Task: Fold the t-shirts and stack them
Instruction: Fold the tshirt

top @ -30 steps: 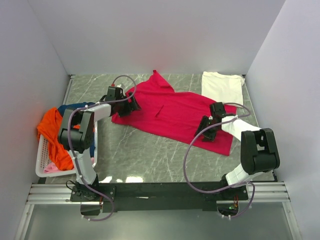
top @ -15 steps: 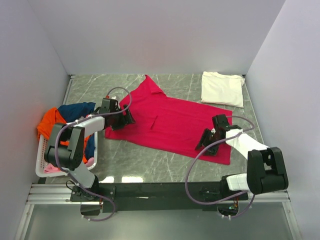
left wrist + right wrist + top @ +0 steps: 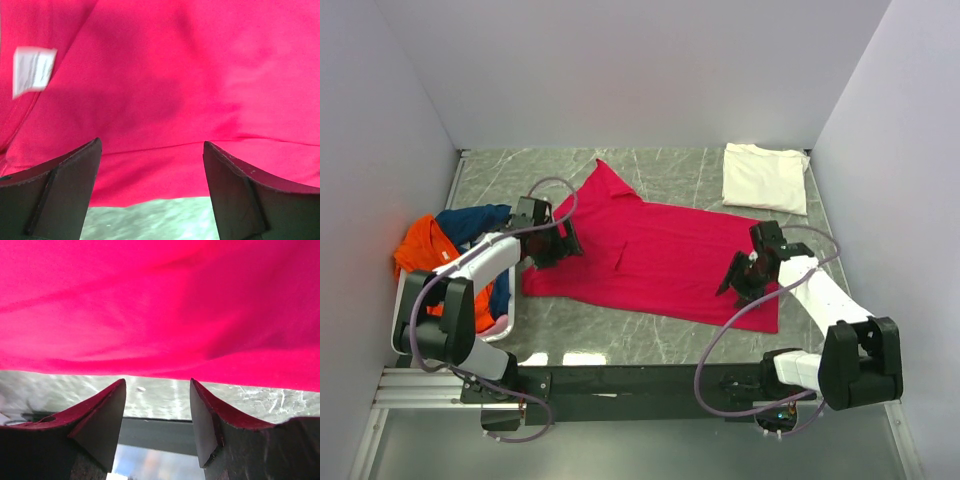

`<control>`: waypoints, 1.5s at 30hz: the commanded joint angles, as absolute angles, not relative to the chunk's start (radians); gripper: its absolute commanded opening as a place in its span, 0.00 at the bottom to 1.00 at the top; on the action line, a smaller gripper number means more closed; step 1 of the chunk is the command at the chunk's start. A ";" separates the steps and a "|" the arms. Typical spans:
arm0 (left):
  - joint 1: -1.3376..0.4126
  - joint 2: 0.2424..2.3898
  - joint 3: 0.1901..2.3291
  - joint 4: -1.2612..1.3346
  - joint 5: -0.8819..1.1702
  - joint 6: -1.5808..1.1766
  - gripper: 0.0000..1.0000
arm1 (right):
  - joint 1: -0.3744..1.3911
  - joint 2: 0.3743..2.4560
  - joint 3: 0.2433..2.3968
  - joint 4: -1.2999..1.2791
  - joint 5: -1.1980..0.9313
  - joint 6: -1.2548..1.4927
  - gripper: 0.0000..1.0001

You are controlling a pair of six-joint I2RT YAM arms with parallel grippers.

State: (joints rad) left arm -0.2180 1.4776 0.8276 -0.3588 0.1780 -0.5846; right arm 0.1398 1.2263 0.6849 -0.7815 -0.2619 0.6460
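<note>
Top view: crimson tee (image 3: 660, 250) lies spread flat mid-tabletop (image 3: 620, 335), long axis running L–R and slanting from far-left down to the near-right. Left gripper (image 3: 560, 245) sits at its left end and right gripper (image 3: 735, 283) on its right end, so each arm has its own end and neither is nearer overall. Cream tee (image 3: 765, 178) lies folded in the far-right corner, almost touching the crimson tee's far edge. Orange tee (image 3: 425, 255) and navy tee (image 3: 470, 218) are heaped in the white basket (image 3: 402, 338) at the left edge. Left wrist view: fingers (image 3: 65, 190) stand wide w/ nothing pinched. The tee's edge runs crosswise by the tips, a white label (image 3: 32, 70) up-left, bare marble below. Right wrist view: fingers (image 3: 100, 415) at a medium gap, empty. The hem runs crosswise just ahead of the tips, marble showing betw. them. Judgement: tee is spread but not yet folded — next move prob. needs both arms to pinch that near edge, which lies ahead of each gripper & across its jaws.
</note>
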 commanded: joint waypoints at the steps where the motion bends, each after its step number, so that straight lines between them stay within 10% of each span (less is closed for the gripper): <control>1: -0.225 1.445 0.974 -0.380 0.216 -0.554 0.88 | 0.144 1.189 0.817 -0.837 -0.177 0.653 0.61; 25: -0.327 1.792 1.016 -0.250 0.107 -0.595 0.88 | 0.135 1.459 0.730 -0.584 -0.083 0.603 0.63; 45: -0.334 1.681 0.873 -0.320 0.184 -0.614 0.88 | 0.132 1.391 0.677 -0.738 0.043 0.690 0.64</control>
